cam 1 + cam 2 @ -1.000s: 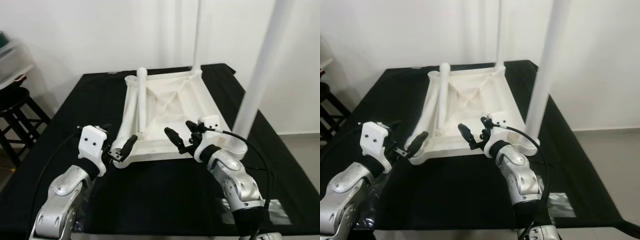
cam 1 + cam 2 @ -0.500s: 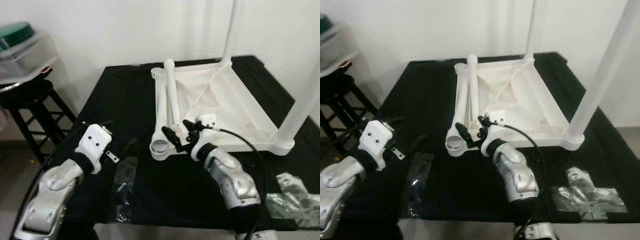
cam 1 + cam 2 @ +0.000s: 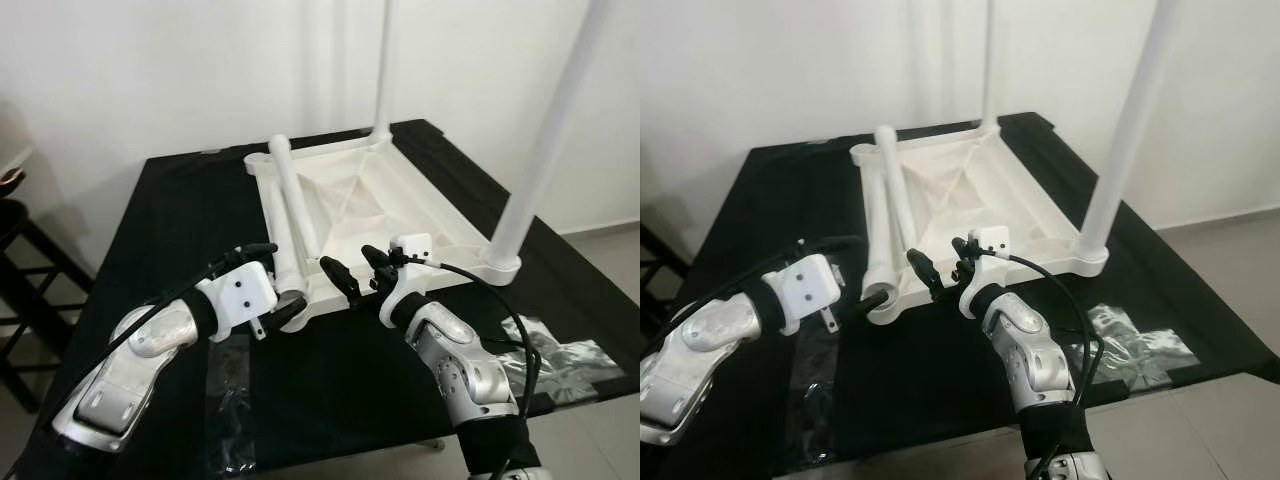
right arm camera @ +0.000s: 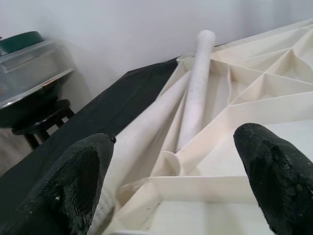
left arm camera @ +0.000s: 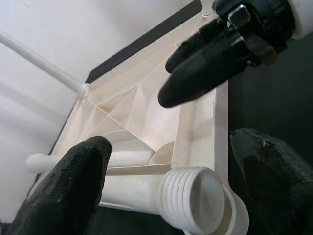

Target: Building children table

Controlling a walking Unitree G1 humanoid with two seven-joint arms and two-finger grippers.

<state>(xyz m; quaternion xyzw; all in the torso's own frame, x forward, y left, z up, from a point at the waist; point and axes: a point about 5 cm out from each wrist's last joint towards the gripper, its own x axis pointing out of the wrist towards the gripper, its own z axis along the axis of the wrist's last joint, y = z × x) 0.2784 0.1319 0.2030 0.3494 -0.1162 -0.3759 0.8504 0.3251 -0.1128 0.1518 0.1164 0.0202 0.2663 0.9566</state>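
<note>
We stand at a black work table (image 3: pixel 180 200) by a white wall. The white tabletop (image 3: pixel 400 205) lies upside down on it, so we see the ribs on its under side.

Two legs already stand up: one at the far corner (image 3: pixel 383 65) and one at the near corner on our right (image 3: pixel 545 135). Two loose legs (image 3: pixel 285 215) lie side by side along the left edge of the tabletop. So we think the job is about half done, with two legs left to put in.

One lying leg has its screw end (image 5: pixel 198 198) pointing at us, right by the near left corner.

Our left gripper (image 5: pixel 171 188) is at that corner. Its two black fingers are spread wide, one on each side of the screw end, and they hold nothing.

Our right gripper (image 3: pixel 352 272) hovers over the near edge of the tabletop, just beside the left one. Its fingers are spread too and hold nothing.

Some strips of shiny tape lie flat on the black table near us.
</note>
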